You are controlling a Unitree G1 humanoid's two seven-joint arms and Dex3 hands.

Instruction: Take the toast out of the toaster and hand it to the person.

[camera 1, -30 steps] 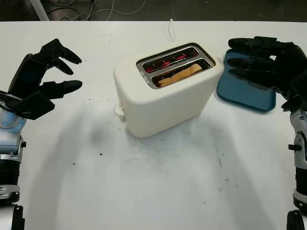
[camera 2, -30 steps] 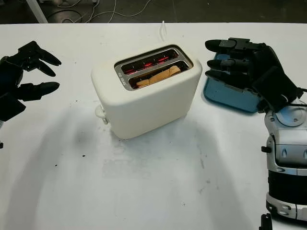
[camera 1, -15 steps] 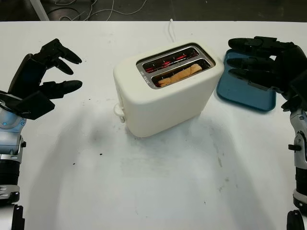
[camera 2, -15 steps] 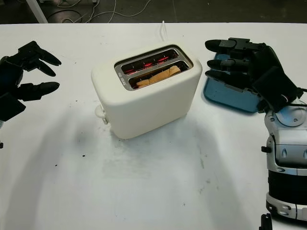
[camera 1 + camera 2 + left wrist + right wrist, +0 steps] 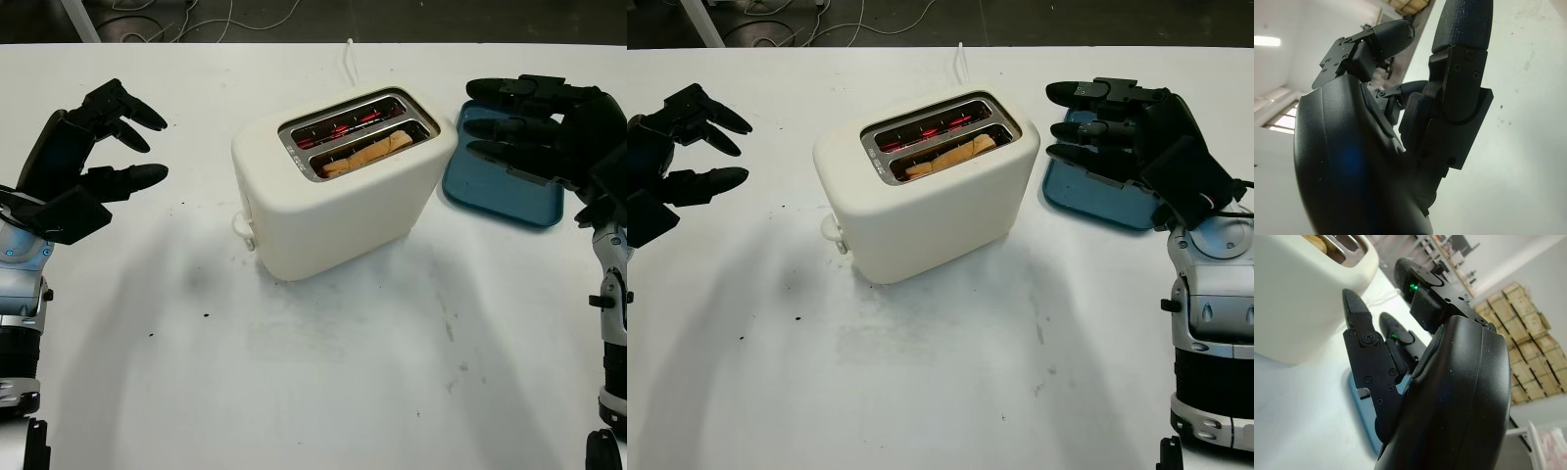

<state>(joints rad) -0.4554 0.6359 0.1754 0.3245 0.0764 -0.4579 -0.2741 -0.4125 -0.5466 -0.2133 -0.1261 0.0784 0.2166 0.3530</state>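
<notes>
Cream plastic toaster [image 5: 338, 181] sits mid white counter [image 5: 323, 372], w/ two top slots in a metal surround. No brand or writing legible on it; small marks on the metal edge too tiny to read. Toast [image 5: 367, 154], golden-brown w/ darker crust, lies low in the slot nearer the robot, top edge just at slot level. Far slot shows red-glowing elements [image 5: 353, 122]. Round cream knob [image 5: 241, 226] on the toaster's left end; white cord [image 5: 347, 59] runs off behind it. Blue tray [image 5: 502, 186] lies just right of the toaster. Left robot hand [image 5: 83, 157] is open, well left of the toaster, above the counter. Right robot hand [image 5: 1117, 122] is open too, just right of the toaster, over the tray, fingers pointing at the toaster.
</notes>
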